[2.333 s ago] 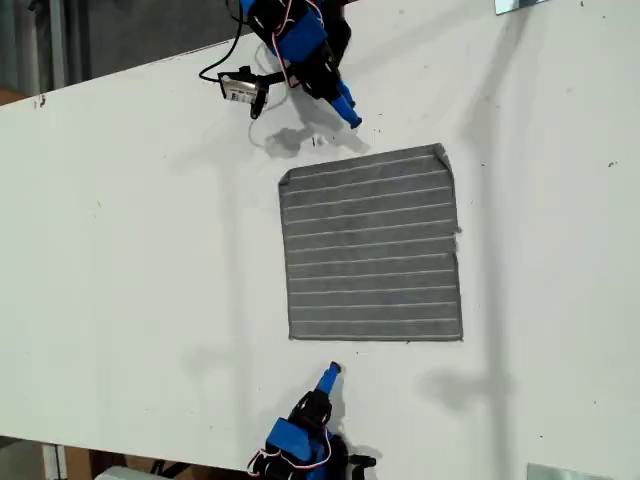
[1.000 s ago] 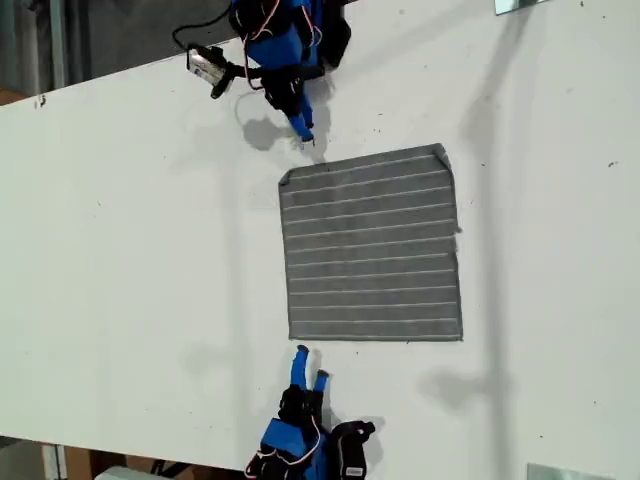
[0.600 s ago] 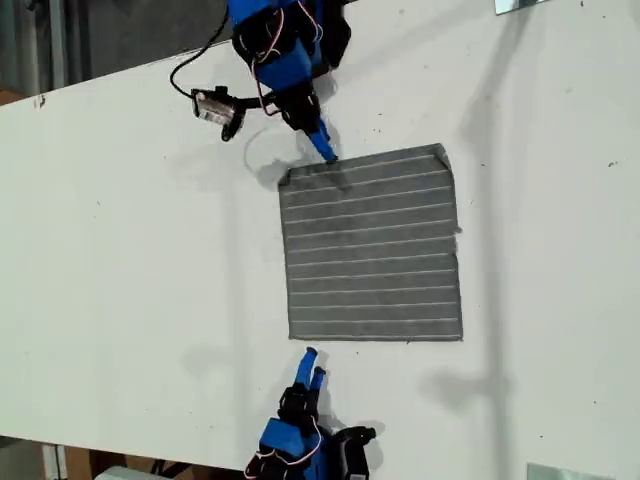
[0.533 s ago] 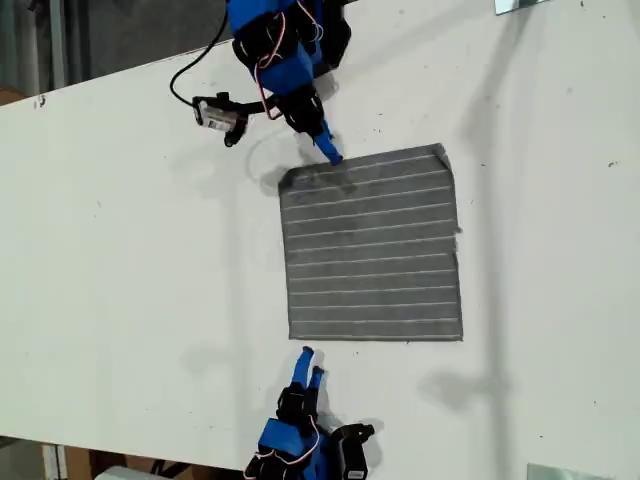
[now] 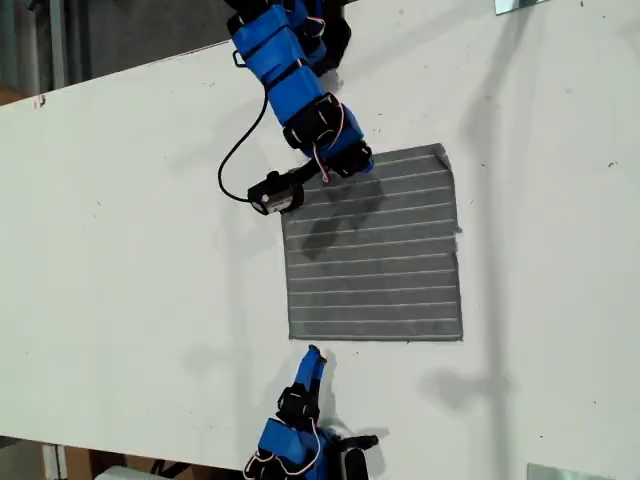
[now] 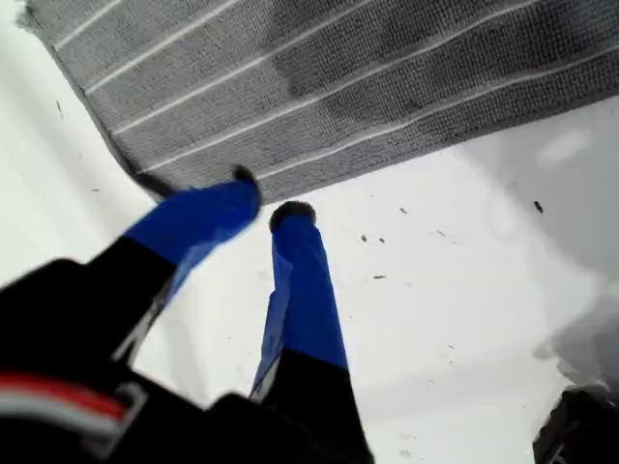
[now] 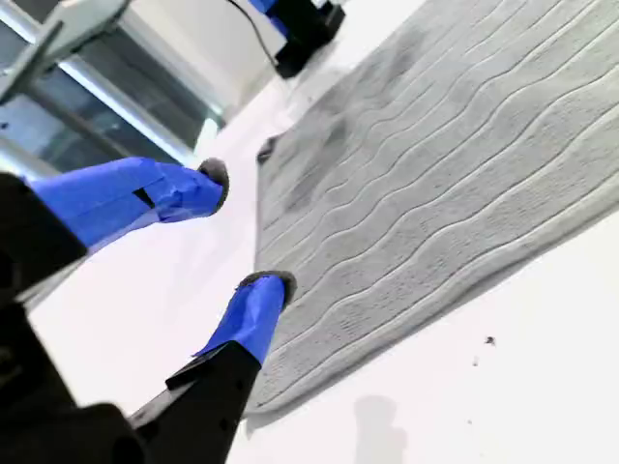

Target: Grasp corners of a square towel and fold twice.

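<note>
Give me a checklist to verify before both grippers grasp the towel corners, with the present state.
1. Towel lies flat and unfolded: ok.
2. My first gripper is open and empty: ok, but the gap is narrow.
3. My first gripper is at a corner: not ok. It is at the hem, apart from the nearest corner.
4. My second gripper is open and empty: ok.
5. My second gripper touches the towel: not ok.

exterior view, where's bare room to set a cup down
The widest bare table is on the exterior view's left of the towel; a narrower strip lies on its right. It is crowded at the towel's upper corner under my second gripper and by my first gripper at its lower edge.
</note>
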`<action>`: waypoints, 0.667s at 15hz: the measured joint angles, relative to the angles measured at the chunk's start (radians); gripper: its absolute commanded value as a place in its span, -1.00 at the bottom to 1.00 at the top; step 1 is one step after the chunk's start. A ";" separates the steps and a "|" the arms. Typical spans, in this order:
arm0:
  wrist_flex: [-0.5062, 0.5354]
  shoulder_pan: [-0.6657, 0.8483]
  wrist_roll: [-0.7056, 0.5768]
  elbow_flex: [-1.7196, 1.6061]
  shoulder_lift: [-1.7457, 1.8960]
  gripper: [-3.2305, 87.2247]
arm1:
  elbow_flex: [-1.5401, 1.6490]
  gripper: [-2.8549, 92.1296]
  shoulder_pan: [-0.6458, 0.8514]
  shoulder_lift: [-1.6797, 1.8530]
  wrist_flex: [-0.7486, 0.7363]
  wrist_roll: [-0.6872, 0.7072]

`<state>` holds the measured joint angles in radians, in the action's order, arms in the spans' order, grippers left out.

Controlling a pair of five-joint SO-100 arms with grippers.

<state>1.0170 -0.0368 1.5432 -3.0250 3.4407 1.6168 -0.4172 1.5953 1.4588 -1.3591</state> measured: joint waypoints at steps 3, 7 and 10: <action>0.132 0.023 0.074 0.255 -0.480 -0.47 | -0.106 -0.94 -0.041 -0.074 0.077 -0.034; 0.376 -0.097 0.089 1.051 -1.623 -0.28 | -0.109 -0.31 -0.137 -0.084 0.127 -0.155; 0.305 -0.204 0.221 1.129 -1.870 -0.28 | -0.109 -0.29 -0.256 -0.183 0.080 -0.250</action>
<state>1.3223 -0.2408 1.7641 -1.8960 1.5708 1.5079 -0.6734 1.4128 1.5386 -1.6091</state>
